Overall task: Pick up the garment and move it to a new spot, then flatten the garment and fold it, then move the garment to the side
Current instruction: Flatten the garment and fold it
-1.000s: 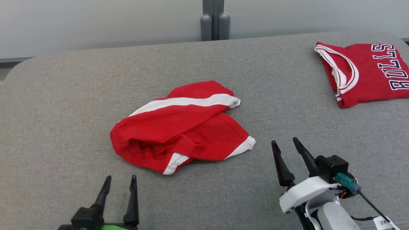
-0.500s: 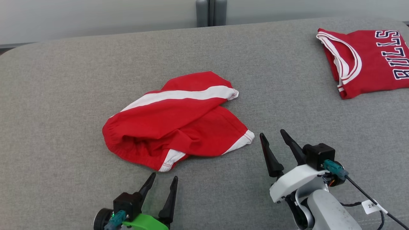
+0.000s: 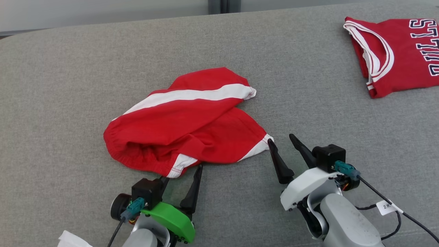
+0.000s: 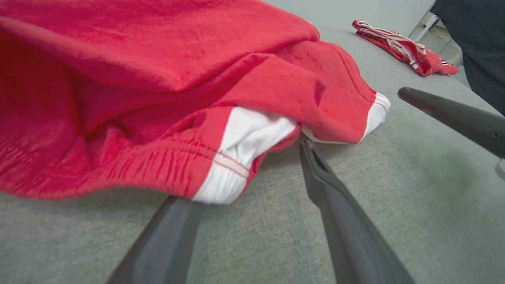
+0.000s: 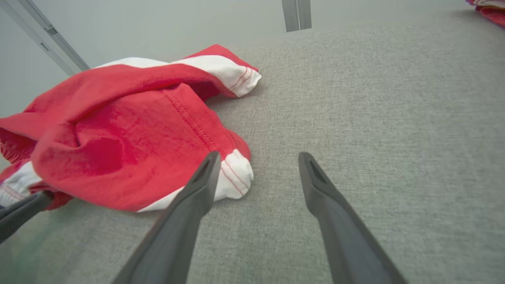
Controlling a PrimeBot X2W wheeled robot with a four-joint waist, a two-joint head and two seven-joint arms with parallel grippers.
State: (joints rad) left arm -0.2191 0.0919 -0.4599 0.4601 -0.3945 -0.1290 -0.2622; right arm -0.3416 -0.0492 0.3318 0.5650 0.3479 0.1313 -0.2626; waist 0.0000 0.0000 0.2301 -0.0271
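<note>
The garment [image 3: 185, 127] is a pair of red shorts with white side stripes, lying crumpled in the middle of the grey table [image 3: 68, 85]. My left gripper [image 3: 182, 172] stands open at its near hem. In the left wrist view the left gripper [image 4: 240, 171] has one finger tip under the white hem of the garment [image 4: 158, 79] and the other beside it. My right gripper [image 3: 280, 138] is open at the white right leg corner. Seen from the right wrist, the right gripper [image 5: 259, 154] has its left finger in front of that corner of the garment [image 5: 118, 134], its right finger over bare table.
A folded red jersey [image 3: 398, 51] with dark lettering lies at the table's far right, also seen as the jersey [image 4: 402, 47] from the left wrist. A grey post [image 3: 223, 5] stands behind the table's far edge. Something white [image 3: 72, 240] pokes in at the bottom left.
The head camera has tipped down. My left gripper has come forward and right up to the near hem. My right gripper has edged left toward the leg corner. Both stay open.
</note>
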